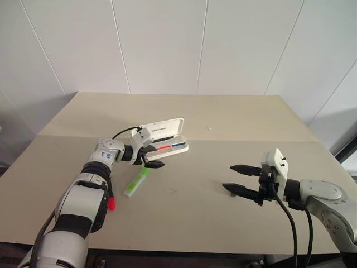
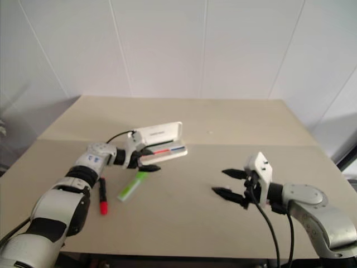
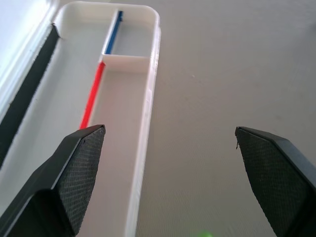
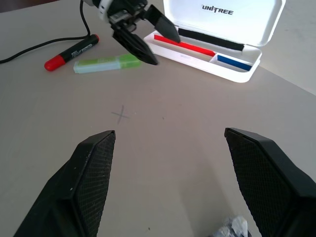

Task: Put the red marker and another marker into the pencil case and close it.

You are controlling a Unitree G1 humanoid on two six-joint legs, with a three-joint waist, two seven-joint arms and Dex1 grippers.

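Note:
The pencil case lies open on the table, its white lid standing up and red, blue and black lines in its tray. My left gripper hovers open at the tray's near edge, one finger over the tray rim. The green marker lies just in front of it. The red marker, black with a red cap, rests beside my left forearm. Far to the right, my right gripper hangs open above the table, holding nothing.
A tiny grey-black block sits under the right gripper. A faint pencil cross marks the tan table between the grippers. A black cable trails near the red marker. White wall panels stand behind the table.

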